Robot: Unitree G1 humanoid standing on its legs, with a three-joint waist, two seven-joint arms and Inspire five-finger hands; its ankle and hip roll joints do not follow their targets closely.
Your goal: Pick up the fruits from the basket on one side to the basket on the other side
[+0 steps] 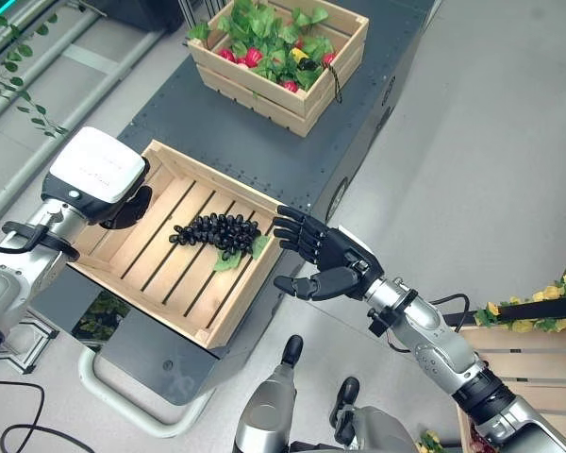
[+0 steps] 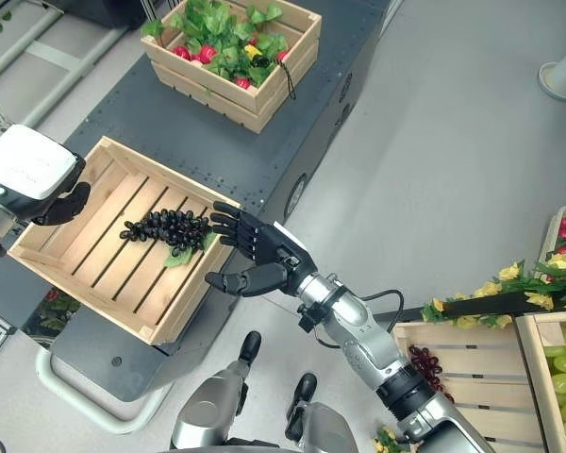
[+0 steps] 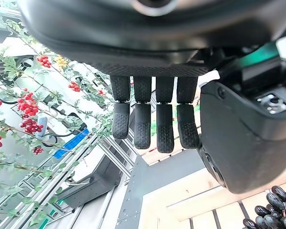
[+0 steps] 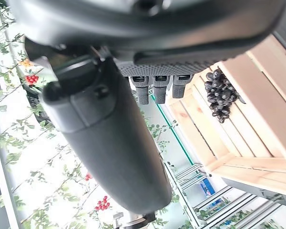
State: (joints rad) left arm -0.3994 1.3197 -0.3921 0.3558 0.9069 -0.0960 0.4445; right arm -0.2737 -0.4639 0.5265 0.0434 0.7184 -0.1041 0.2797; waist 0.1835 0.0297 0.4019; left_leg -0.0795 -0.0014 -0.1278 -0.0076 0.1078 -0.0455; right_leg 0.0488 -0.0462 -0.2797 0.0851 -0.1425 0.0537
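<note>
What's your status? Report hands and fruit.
Right hand open beside crate rim. Left hand nearly closed, opening. Black grapes lying in crate. Nothing blocking.

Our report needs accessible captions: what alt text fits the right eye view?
The robot's open right hand hovers at the near rim of a slatted wooden crate holding a bunch of black grapes; the left hand is over the crate's far-left corner.

Black grape bunch [image 1: 215,230] with green leaf, lying flat mid-floor in slatted wooden crate [image 1: 123,264].
</note>
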